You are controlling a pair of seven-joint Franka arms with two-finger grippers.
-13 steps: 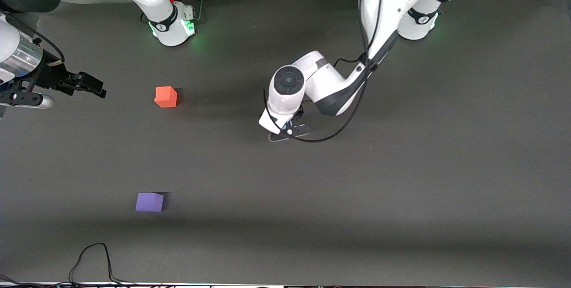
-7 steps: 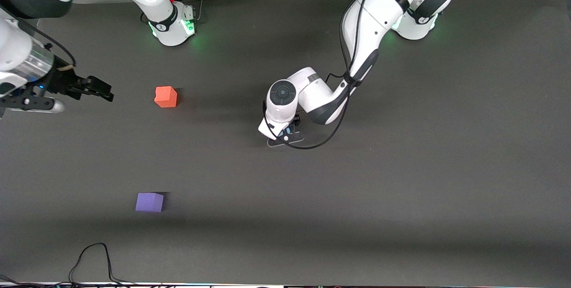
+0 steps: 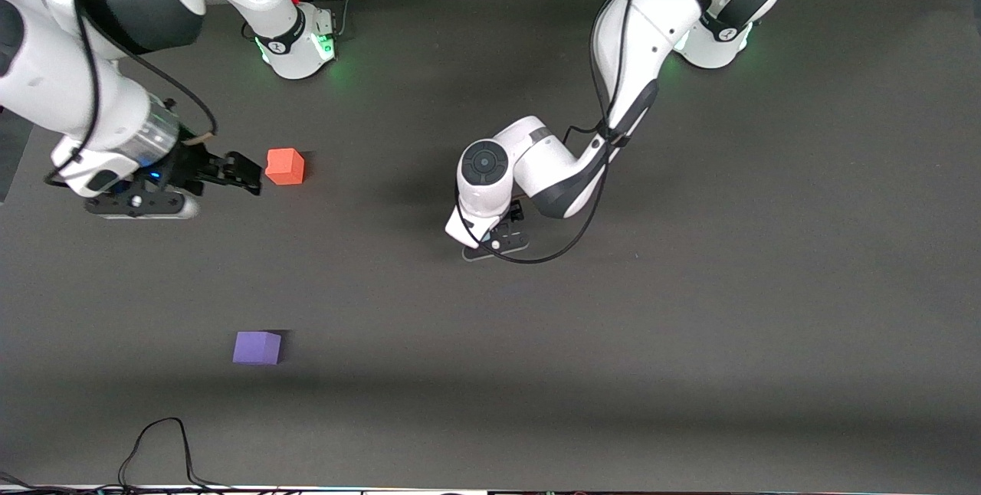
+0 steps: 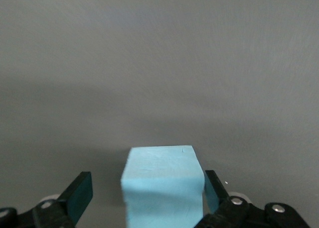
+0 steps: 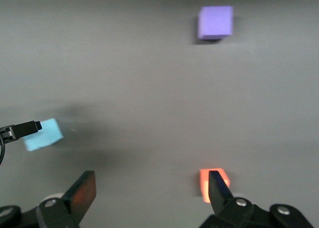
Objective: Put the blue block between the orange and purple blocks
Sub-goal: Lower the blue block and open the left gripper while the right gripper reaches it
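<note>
Two grippers are at work over the dark bench. Low near the bench's middle, the left gripper (image 4: 149, 198) has its fingers (image 4: 79, 193) spread apart with the blue block (image 4: 163, 180) standing between them; one finger lies close against the block's side and the other stands clear of it, so the block is not clamped. In the front view this gripper (image 3: 497, 238) sits under the left arm's bent wrist, which hides the block there. The right wrist view shows the blue block (image 5: 44, 134) resting on the bench surface, the tip of one left finger at its edge.

The right gripper (image 3: 249, 173) hovers toward the right arm's end of the bench — its fingers (image 5: 82, 190) are apart, holding nothing — high above the surface. From its own camera the orange block (image 5: 214, 184) shows next to one of its fingers. The purple block (image 3: 257, 347) lies nearer the front edge of the bench than the orange one, well apart from it, also toward the right arm's end. The blue block stands well away from both. A black cable (image 3: 157, 449) loops at the front edge.
</note>
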